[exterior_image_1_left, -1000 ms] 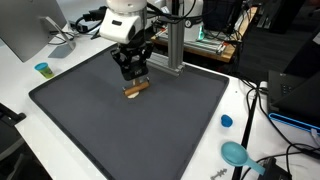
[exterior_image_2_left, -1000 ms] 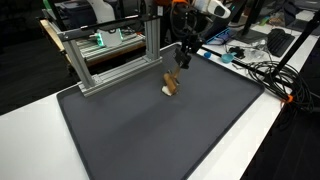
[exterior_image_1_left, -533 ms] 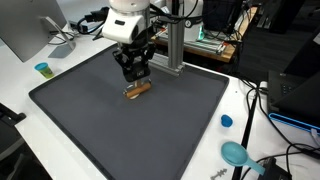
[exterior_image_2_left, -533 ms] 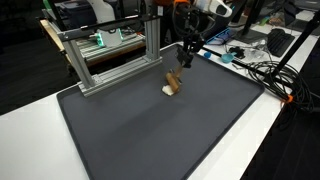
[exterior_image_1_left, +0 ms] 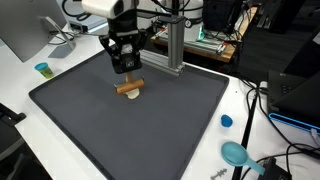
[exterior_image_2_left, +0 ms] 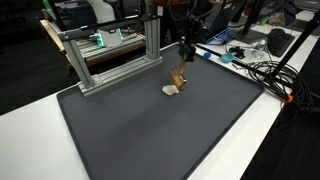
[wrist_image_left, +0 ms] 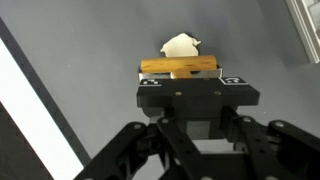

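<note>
A small wooden roller is held by its handle between the tips of my gripper [wrist_image_left: 190,80], whose jaws are shut on it. A small white piece [wrist_image_left: 180,45] shows just beyond the roller; whether it is joined to the roller is unclear. In both exterior views the gripper [exterior_image_1_left: 126,72] [exterior_image_2_left: 184,62] hangs over the far middle of the dark grey mat [exterior_image_1_left: 150,135] [exterior_image_2_left: 150,135]. The roller [exterior_image_1_left: 129,87] [exterior_image_2_left: 179,77] sits directly under the fingers, well above the mat. The white piece [exterior_image_1_left: 132,96] [exterior_image_2_left: 170,90] is low by the mat.
An aluminium frame [exterior_image_2_left: 105,60] [exterior_image_1_left: 172,45] stands at the mat's far edge. On the white table lie a blue cup [exterior_image_1_left: 42,70], a blue cap [exterior_image_1_left: 226,121], a teal object [exterior_image_1_left: 236,153] and cables [exterior_image_2_left: 262,72]. A monitor [exterior_image_1_left: 25,30] stands at one corner.
The gripper has risen, carrying the wooden roller with it. Its jaws have stayed shut.
</note>
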